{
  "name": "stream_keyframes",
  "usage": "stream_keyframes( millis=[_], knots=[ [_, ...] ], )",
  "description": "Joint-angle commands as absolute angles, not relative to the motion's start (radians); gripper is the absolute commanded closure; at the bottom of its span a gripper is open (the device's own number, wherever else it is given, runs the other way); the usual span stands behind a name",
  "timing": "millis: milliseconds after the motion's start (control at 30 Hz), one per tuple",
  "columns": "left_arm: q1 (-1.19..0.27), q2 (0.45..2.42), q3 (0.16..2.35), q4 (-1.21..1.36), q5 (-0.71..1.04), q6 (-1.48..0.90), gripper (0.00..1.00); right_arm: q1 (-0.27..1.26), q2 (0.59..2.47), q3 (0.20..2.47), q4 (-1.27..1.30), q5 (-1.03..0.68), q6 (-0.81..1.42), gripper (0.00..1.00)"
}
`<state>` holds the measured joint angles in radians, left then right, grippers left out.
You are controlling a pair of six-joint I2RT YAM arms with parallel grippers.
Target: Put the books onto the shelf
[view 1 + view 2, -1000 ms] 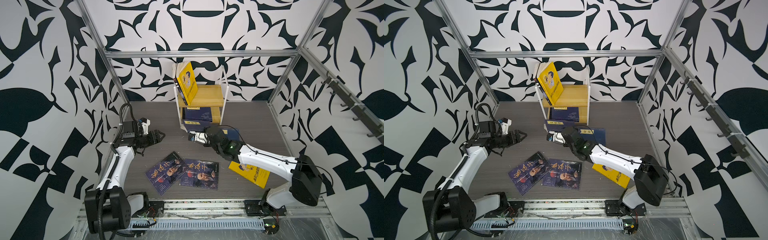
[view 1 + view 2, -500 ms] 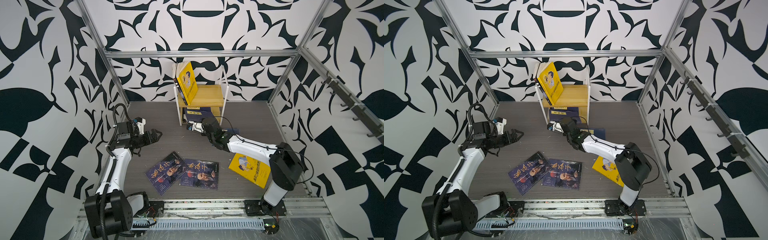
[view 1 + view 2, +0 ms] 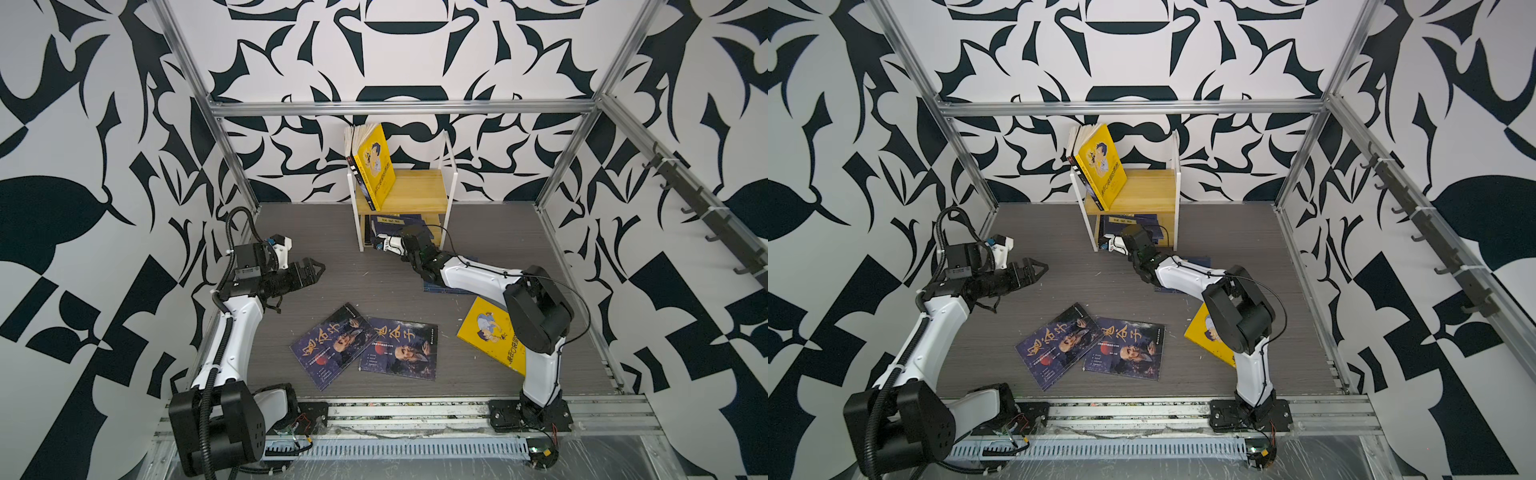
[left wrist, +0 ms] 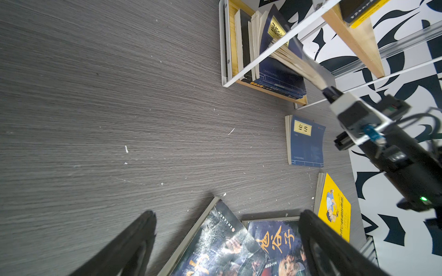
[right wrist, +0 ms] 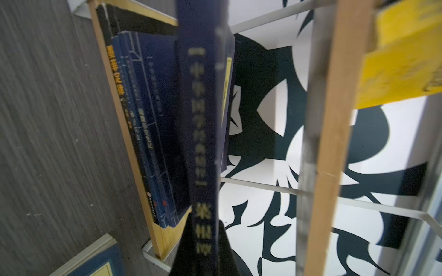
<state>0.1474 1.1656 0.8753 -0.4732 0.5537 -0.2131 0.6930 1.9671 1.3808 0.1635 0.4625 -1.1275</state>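
- Gripping the held navy book (image 5: 198, 119) by its near edge, the right gripper (image 3: 379, 245) sits at the open front of the shelf's (image 3: 419, 193) lower tier, its jaws pressed tight on the paperback.
- Held navy book: it reaches into the lower tier between the two wooden boards and is tilted above the stack of navy books (image 4: 244, 47) lying flat on the bottom board. Contact with that stack cannot be confirmed.
- Upper tier: a yellow cartoon book (image 3: 376, 166) stands on the top board, leaning toward the shelf's left frame side, with more books behind it.
- Left gripper (image 3: 316, 268): well apart from the shelf, off its front-left and above the table (image 3: 374, 291). Its fingers (image 4: 134, 239) are spread wide, with nothing between them.
- Loose navy book (image 4: 305, 141) with a yellow label: flat on the table just off the shelf's front-right corner — mostly covered by the right arm (image 3: 478, 278) in both top views.
- Second yellow book (image 3: 486, 328): flat on the table, farther out from the shelf on the same side and partly hidden by the right arm.
- Calligraphy book (image 3: 332, 345) and second calligraphy book (image 3: 401, 349): face up on the table, well out in front of the shelf — side by side with their edges overlapping.
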Motion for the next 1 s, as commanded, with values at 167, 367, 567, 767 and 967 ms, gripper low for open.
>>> stream_keyframes(
  millis=[167, 367, 567, 767, 967],
  knots=[
    [0.141, 1.161, 0.893, -0.495, 0.596, -0.233, 0.00, 0.699, 2.025, 1.569, -0.105, 0.392, -1.031, 1.00],
    [0.128, 1.163, 0.906, -0.496, 0.598, -0.236, 0.00, 0.685, 2.082, 1.666, -0.183, 0.392, -1.030, 1.00],
    [0.108, 1.151, 0.889, -0.489, 0.610, -0.213, 0.00, 0.673, 2.123, 1.750, -0.241, 0.378, -1.017, 1.00],
    [0.100, 1.151, 0.887, -0.481, 0.609, -0.210, 0.00, 0.653, 2.173, 1.841, -0.281, 0.381, -1.011, 1.00],
    [0.091, 1.141, 0.884, -0.484, 0.618, -0.206, 0.00, 0.638, 2.214, 1.905, -0.299, 0.371, -1.006, 1.00]
  ],
)
